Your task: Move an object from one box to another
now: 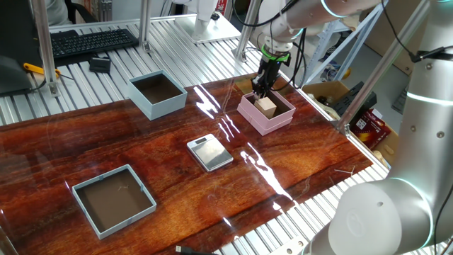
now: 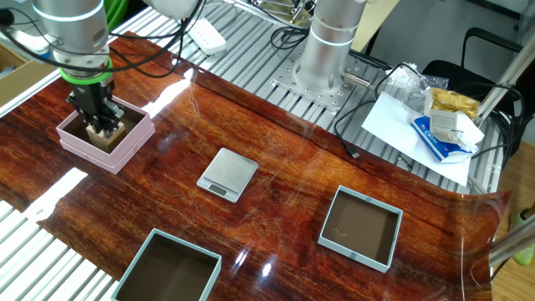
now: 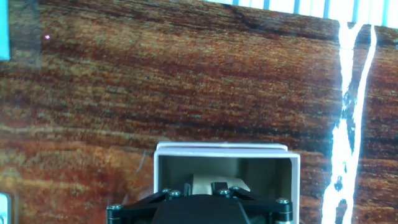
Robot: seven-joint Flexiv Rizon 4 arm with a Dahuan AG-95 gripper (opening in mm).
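Observation:
The small tan cube [image 1: 267,106] sits inside the small pink box [image 1: 282,119] at the far right of the table. It also shows in the other fixed view [image 2: 105,137] and partly in the hand view [image 3: 235,182]. My gripper [image 1: 259,91] is lowered into the pink box [image 2: 125,145], right at the cube's top. Its two fingers stand a little apart, with the cube showing between and beside them, and no grip on it shows. The tall light blue box [image 1: 157,94] stands empty at the back of the table, also seen in the other fixed view [image 2: 167,274].
A flat silver scale [image 1: 209,152] lies mid-table. A wider, shallower grey-blue tray [image 1: 113,199] sits at the front left. A keyboard [image 1: 92,41] lies behind the table. Papers and packets [image 2: 439,125] lie beside the arm's base [image 2: 322,63].

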